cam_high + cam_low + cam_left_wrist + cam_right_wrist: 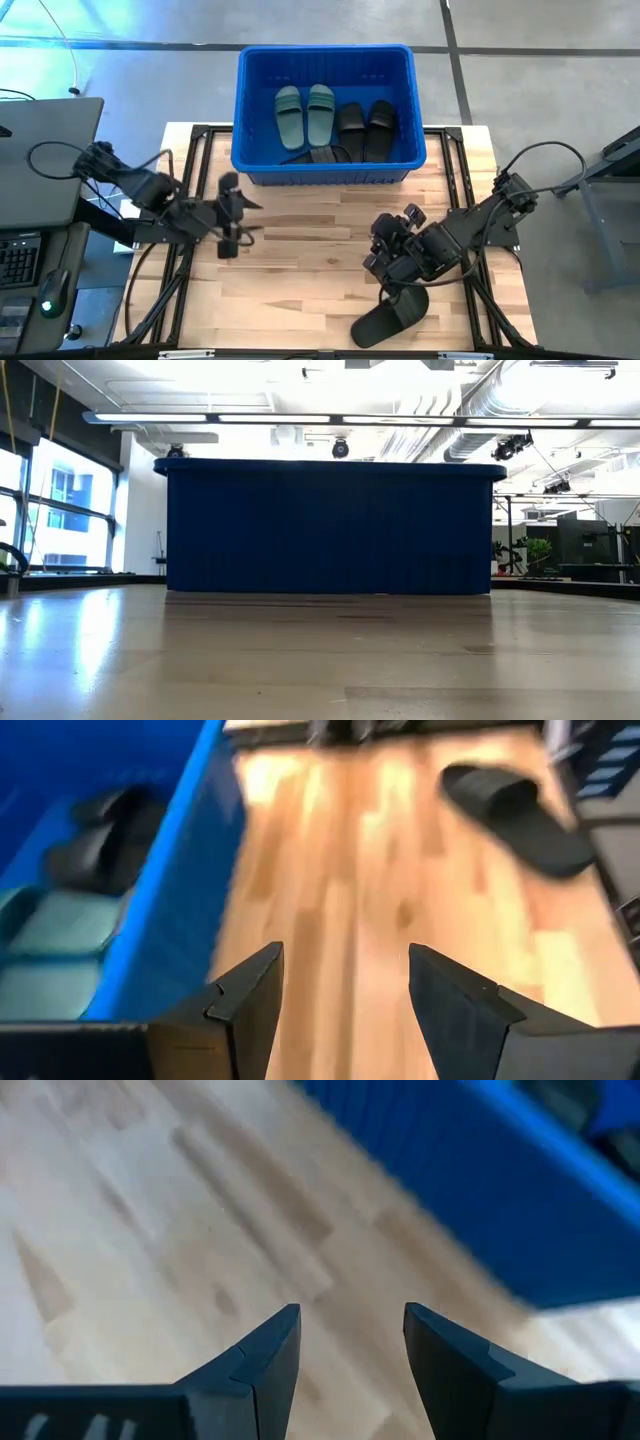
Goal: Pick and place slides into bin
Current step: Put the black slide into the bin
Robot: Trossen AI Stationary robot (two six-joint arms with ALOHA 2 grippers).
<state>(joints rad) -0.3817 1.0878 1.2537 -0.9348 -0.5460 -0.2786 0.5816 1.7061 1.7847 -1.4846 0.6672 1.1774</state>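
The blue bin stands at the table's far middle; it also shows in the low view. In it lie two sage green slides and three black slides. One black slide lies sole down on the table near the near right edge, and it also shows in the left wrist view. My left gripper is open and empty, left of centre, near the bin's near wall. My right gripper is open and empty, just beyond the lone black slide on its far side.
Bare wooden tabletop lies between the two grippers and in front of the bin. A desk with a laptop and keyboard stands off the table's left side. Cables loop beside both arms.
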